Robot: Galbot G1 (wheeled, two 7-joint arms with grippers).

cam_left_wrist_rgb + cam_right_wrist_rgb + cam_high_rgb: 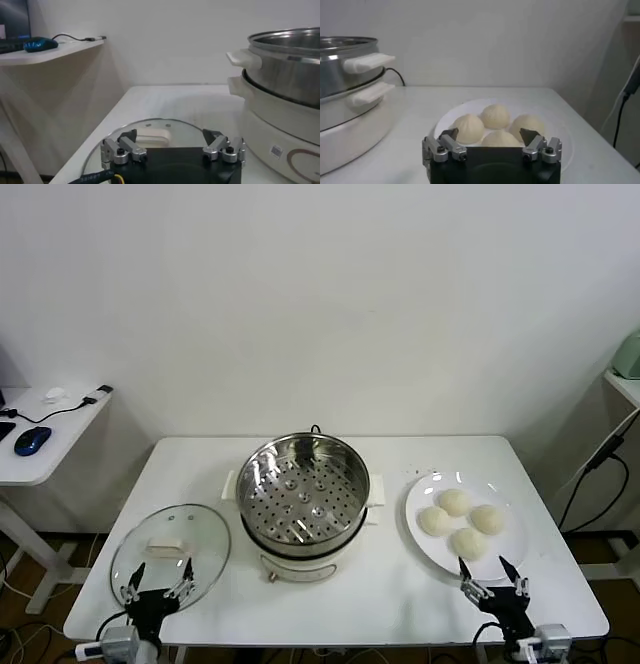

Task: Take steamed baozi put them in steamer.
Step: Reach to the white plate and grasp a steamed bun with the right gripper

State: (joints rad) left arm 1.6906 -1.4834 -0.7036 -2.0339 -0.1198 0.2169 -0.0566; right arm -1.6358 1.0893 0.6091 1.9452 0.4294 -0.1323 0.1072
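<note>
Four cream-white baozi (460,522) lie on a white plate (420,492) at the table's right; they also show in the right wrist view (495,116). The steel steamer (303,489) stands at the table's centre on its white base and holds nothing; its side shows in the left wrist view (287,65) and in the right wrist view (342,65). My right gripper (493,577) is open at the front edge, just short of the plate (457,112). My left gripper (158,578) is open at the front left, over the near rim of a glass lid (170,546).
The glass lid (155,131) lies flat left of the steamer, with a white knob (167,545). A side desk (45,434) with a blue mouse (32,440) stands left of the table. A black cable (600,474) hangs at the right.
</note>
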